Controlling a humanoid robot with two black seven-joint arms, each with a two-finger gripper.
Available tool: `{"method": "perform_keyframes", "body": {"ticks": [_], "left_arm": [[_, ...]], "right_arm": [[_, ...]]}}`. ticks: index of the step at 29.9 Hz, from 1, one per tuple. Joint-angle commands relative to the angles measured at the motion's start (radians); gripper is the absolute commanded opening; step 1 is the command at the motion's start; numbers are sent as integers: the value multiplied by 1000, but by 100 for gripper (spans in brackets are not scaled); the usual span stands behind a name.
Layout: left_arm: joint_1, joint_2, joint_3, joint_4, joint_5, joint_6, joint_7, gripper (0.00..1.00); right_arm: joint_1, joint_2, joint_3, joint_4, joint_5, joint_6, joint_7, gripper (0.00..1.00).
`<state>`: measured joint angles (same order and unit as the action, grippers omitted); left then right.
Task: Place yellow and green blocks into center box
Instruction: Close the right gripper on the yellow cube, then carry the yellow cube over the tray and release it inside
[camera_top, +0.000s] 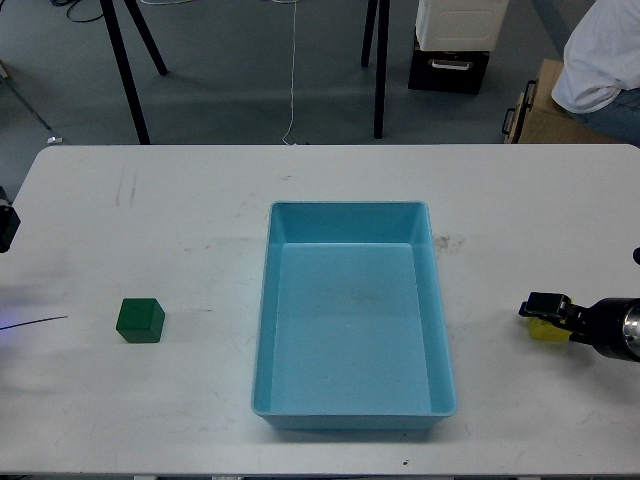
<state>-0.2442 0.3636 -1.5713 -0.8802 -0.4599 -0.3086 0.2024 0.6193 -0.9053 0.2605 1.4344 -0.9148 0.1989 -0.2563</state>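
Note:
The green block (140, 320) sits on the white table at the left, well apart from both arms. The blue center box (352, 400) stands open and empty in the middle. The yellow block (545, 331) lies at the right, mostly hidden behind my right gripper (542, 306), which hovers right at it. The gripper is dark and its fingers cannot be told apart. Only a small black part of my left arm (6, 226) shows at the left edge.
The white table (180, 200) runs across the view. Beyond its far edge are black stand legs (125, 70), a black-and-white case (455, 45) on the floor and a seated person (605, 60) at the top right.

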Motion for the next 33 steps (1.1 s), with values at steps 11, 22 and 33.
{"method": "perform_keyframes", "body": {"ticks": [11, 22, 33], "left_arm": [[-1, 0, 1, 13, 1, -1, 2, 100], [-1, 0, 1, 15, 1, -3, 2, 100], [0, 0, 1, 15, 1, -1, 3, 100]], "right_arm": [[7, -1, 0, 14, -4, -1, 2, 31], [19, -14, 5, 50, -3, 7, 2, 0], [86, -176, 293, 208, 252, 10, 18, 1]]}}
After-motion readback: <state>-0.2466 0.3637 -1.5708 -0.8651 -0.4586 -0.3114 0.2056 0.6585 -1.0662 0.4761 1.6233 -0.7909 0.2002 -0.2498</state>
